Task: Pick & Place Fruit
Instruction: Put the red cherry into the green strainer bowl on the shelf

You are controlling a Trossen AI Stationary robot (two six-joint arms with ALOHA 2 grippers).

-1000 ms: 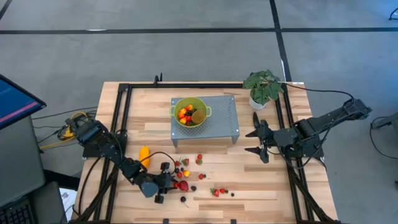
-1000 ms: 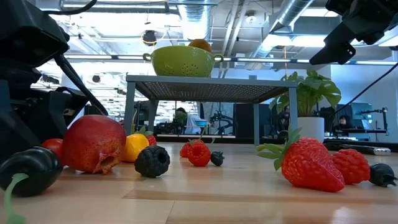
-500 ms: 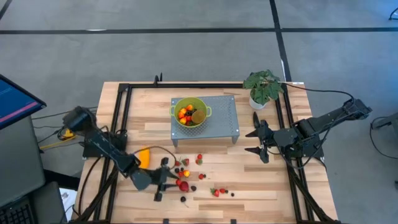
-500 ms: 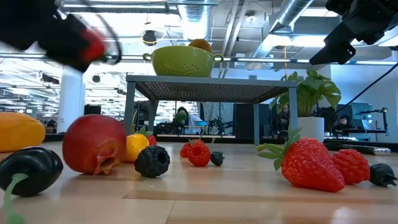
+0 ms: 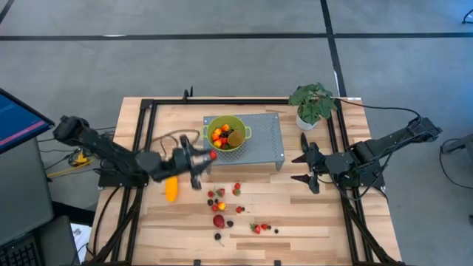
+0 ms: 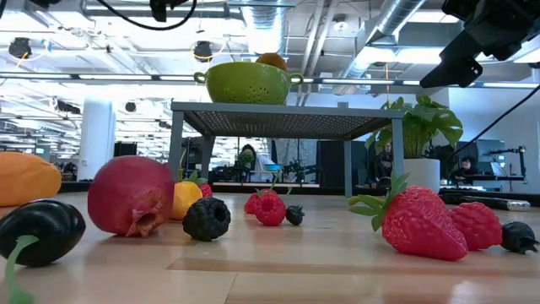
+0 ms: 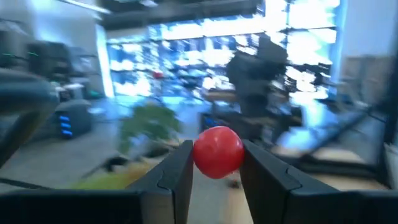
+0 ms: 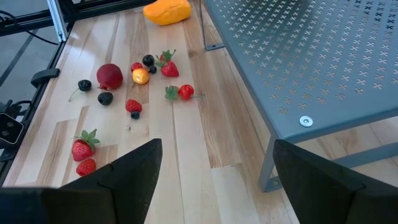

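Note:
My left gripper (image 5: 206,157) hangs in the air just left of the grey perforated stand (image 5: 262,148), shut on a small round red fruit (image 7: 217,151). A green colander (image 5: 225,133) with several fruit pieces stands on that stand. On the table lie a long orange-yellow fruit (image 5: 171,188), a red round fruit (image 5: 219,220), and scattered berries and strawberries (image 5: 259,227). My right gripper (image 5: 304,168) waits open at the right of the stand, with nothing between its fingers. My left gripper pinches the small red fruit by its two opposite sides (image 7: 198,155) between its two fingers (image 7: 177,177). The fingers lie about level and come from the table's left, pointing toward the colander. The fruit is lifted clear of the table.
A leafy potted plant (image 5: 313,105) stands at the far right corner. A black frame (image 5: 148,133) runs along the table's sides. The low view shows the red round fruit (image 6: 131,196), a blackberry (image 6: 207,218) and a strawberry (image 6: 413,221) close to the near edge.
My left gripper has risen from the fruit cluster near the table's near edge and swung toward the far edge, up to the colander. It has tipped from pointing down to about level, carrying the small red fruit clear. The larger red round fruit stays on the table.

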